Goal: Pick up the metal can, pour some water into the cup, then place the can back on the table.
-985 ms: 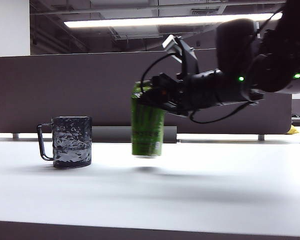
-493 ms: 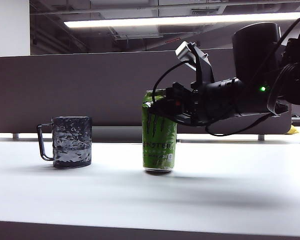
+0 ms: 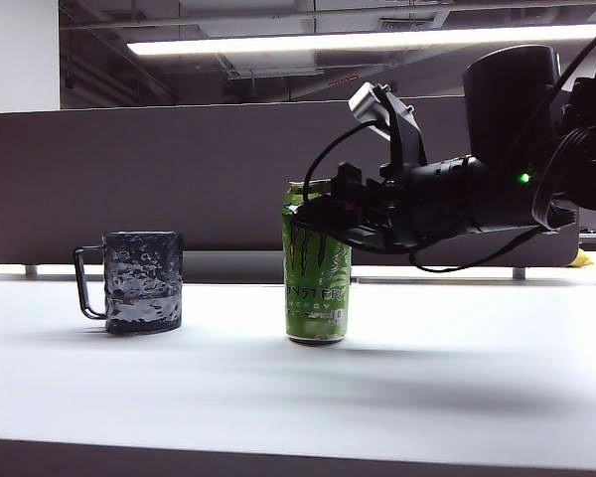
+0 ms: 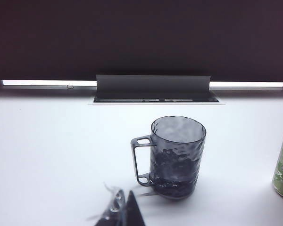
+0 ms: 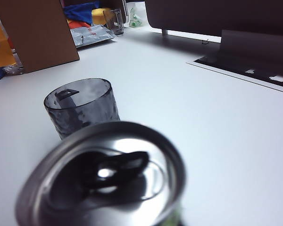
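Exterior view: can (image 3: 317, 266) upright on table (image 3: 447, 368), right of cup (image 3: 142, 281), apart. Right gripper (image 3: 323, 212) around can top; grip or release unclear. Left gripper unseen. Water in cup; judged near finish, retreat left.

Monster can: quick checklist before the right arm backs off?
1. Monster can upright on the white table: ok.
2. Can clear of the dimpled mug, gap between them: ok.
3. Mug upright, dark liquid low inside: ok.
4. Right claw at the can's upper part, fully released: cannot tell.
5. Can's top open: ok.
6. Left claw short of the mug: ok; shut: ok.
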Tool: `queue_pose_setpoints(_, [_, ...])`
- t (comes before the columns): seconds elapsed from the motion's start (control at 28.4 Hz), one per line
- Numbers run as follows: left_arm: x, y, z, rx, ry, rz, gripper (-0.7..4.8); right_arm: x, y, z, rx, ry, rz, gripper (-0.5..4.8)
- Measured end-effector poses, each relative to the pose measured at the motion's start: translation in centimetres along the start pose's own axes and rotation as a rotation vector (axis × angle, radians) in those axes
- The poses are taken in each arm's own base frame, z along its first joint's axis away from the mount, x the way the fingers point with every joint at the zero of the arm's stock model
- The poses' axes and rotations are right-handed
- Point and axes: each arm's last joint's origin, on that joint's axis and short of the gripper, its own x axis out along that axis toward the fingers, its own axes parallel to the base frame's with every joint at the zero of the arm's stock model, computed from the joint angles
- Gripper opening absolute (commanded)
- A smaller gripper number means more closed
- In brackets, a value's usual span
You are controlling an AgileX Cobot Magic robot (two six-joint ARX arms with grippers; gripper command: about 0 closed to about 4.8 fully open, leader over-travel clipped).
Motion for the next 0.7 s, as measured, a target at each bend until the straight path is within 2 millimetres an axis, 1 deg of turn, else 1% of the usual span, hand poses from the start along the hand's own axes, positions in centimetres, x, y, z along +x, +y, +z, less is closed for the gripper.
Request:
queue_pose_setpoints(0.18, [0.0, 0.0, 0.0, 0.000, 0.000, 0.000, -0.05, 0.0, 0.0, 0.0, 0.000, 0.000, 0.000, 3.66])
queue_pose_setpoints(0.32, [0.0, 0.0, 0.0, 0.000, 0.000, 0.000, -0.05, 0.0, 0.0, 0.0, 0.002, 0.000, 0.003, 3.87])
queue_pose_setpoints(0.49, [0.0, 0.0, 0.0, 0.000, 0.000, 0.000, -0.05, 0.0, 0.0, 0.2, 0.002, -0.016, 0.006, 4.73])
queue_pose_setpoints(0.7, [0.0, 0.0, 0.0, 0.000, 0.000, 0.000, -0.05, -0.2, 0.3, 1.9, -0.031, -0.159, 0.021, 4.79])
